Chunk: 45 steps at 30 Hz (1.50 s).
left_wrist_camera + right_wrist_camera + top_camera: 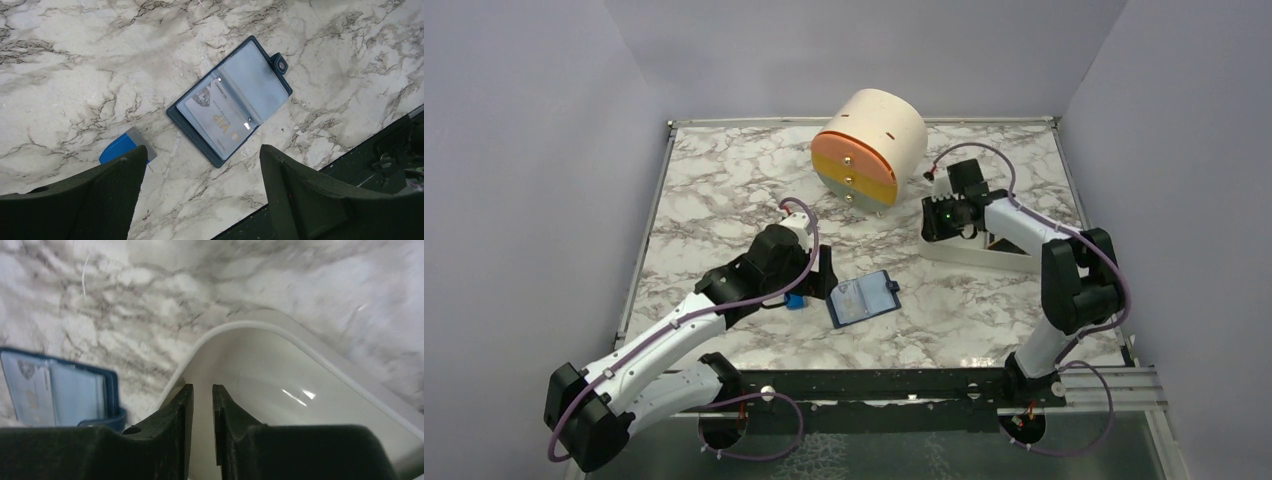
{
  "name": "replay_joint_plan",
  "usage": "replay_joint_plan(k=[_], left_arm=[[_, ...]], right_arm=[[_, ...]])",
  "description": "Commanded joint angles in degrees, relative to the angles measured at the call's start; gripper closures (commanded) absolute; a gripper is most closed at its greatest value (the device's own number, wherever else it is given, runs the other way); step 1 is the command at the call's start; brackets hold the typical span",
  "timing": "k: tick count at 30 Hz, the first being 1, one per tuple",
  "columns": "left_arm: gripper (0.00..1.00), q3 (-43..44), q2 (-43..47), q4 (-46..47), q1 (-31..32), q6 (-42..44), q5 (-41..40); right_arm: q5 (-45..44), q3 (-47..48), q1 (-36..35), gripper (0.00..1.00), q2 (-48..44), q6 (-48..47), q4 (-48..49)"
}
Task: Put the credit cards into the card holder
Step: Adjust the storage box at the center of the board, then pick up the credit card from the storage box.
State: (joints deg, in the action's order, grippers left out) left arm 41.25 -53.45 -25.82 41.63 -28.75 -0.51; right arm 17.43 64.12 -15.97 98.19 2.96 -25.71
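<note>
Left gripper (202,149) spread wide and empty, I hover above one open card holder (230,100) at frame centre, one credit card (220,122) slotted inside, one blue block (117,147) lower left. Right gripper (202,387), fingers nearly together, hangs over one white tray (260,330); grip unclear.

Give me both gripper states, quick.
Left gripper: open, empty.
Right gripper: barely open, nothing between, over the tray.

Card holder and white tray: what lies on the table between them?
Only bare marble. The top view shows nothing lying between the card holder and the white tray, and the right wrist view shows the same open stretch.
</note>
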Motion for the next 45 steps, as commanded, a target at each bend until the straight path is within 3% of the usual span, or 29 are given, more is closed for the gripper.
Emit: replay_joint_plan(k=[1,4,10,14,18,20,30,38,45], left_arm=[[0.15,2.1,1.0,0.9,-0.2,0.0,-2.4],[0.15,2.2,2.5,0.1,-0.2,0.9,-2.9],[0.14,3.0,4.4,-1.2,-0.2,3.8,-3.1],[0.13,3.5,5.8,-2.2,-0.2,5.5,-3.1],[0.10,3.1,7.6,-2.1,-0.2,6.3,-2.4],[0.10,3.0,8.1,-2.0,-0.2,6.7,-1.5],[0.08,2.7,8.8,-2.1,1.3,7.2,-1.3],[0.05,3.2,8.7,-3.2,3.2,7.6,-4.9],[0.03,3.5,7.6,-3.8,4.4,8.3,-6.4]], right_arm=[[0.9,-6.2,-3.5,0.79,-6.4,6.4,-6.3],[-0.3,-9.3,-4.9,0.80,-12.0,10.0,-9.6],[-11.4,-8.8,-5.0,0.78,-18.0,14.8,-17.9],[-21.6,-3.5,-5.0,0.66,-18.5,15.3,-19.5],[-38.6,1.7,-4.5,0.54,-14.9,10.2,-19.1],[-42.2,3.0,-3.1,0.51,-12.9,7.7,-19.0],[-46.3,-0.6,6.0,0.47,-8.0,-0.4,-12.4],[-48.7,-0.7,9.5,0.37,-3.1,-0.9,-11.0],[-46.9,-2.6,12.6,0.37,-0.8,-1.0,-7.6]])
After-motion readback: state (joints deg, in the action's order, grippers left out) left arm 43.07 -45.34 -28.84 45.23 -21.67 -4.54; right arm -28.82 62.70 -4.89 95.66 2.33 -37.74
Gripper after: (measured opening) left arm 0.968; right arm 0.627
